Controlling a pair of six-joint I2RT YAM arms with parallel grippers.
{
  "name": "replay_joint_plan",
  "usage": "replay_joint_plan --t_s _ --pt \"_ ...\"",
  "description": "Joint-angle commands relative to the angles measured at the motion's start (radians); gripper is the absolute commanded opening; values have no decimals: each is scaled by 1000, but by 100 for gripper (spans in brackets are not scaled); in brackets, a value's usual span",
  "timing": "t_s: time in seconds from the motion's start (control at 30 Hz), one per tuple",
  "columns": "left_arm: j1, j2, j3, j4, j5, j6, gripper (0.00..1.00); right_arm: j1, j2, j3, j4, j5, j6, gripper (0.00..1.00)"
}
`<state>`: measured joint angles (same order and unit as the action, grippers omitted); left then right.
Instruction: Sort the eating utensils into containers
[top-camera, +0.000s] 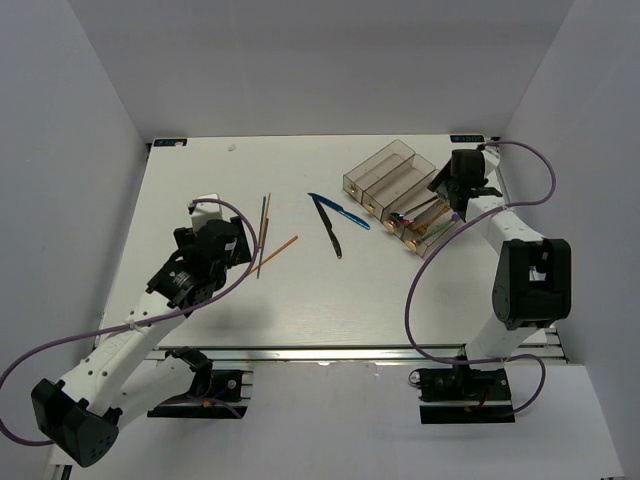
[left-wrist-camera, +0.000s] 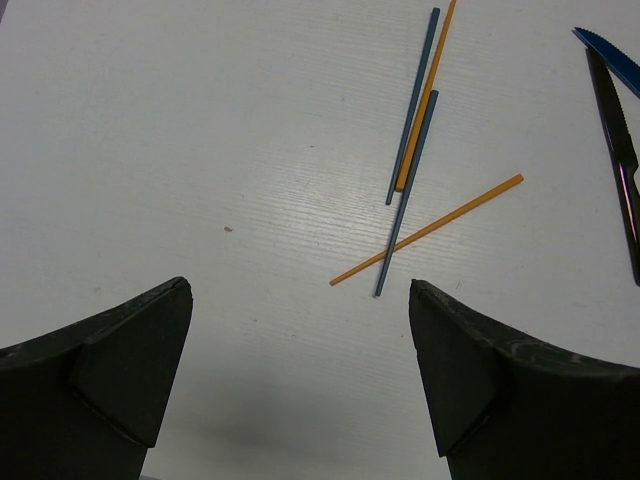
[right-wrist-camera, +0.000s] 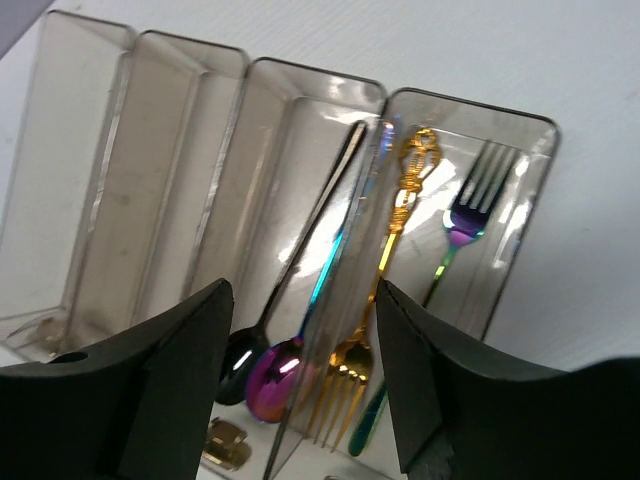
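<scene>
Left wrist, left tool (left-wrist-camera: 300, 292) wide near chopsticks (left-wrist-camera: 414, 150), right tool (right-wrist-camera: 303, 290) wide above containers (right-wrist-camera: 160, 200)

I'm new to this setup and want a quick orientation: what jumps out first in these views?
Rainbow-shiny and gold cutlery lies in two compartments of the smoky clear bins at the far right of the table; the other two look empty. Crossed orange and grey chopsticks lie loose mid-table, a blue knife and black utensil beside them.

open table (left-wrist-camera: 150, 120) around crossed chopsticks (left-wrist-camera: 413, 105)
</scene>
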<state>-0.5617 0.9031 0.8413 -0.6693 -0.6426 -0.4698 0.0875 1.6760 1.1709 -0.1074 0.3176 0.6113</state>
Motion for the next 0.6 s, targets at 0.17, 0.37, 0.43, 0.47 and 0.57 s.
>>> replay_joint_plan --t_s 0.17,0.37,0.43,0.47,0.57 --pt "5 0 -7 10 -3 5 98 38 -71 59 -40 -97 -79 77" --pt "5 7 -4 7 -8 3 98 228 31 217 -148 -204 -295 89" --pt "5 5 -4 7 -15 0 98 285 98 269 -225 -199 -346 89" --pt "5 3 -4 4 -17 0 98 343 117 289 -238 -202 -391 89" --pt "5 -3 -5 4 -20 -1 98 443 183 335 -245 -178 -432 89"
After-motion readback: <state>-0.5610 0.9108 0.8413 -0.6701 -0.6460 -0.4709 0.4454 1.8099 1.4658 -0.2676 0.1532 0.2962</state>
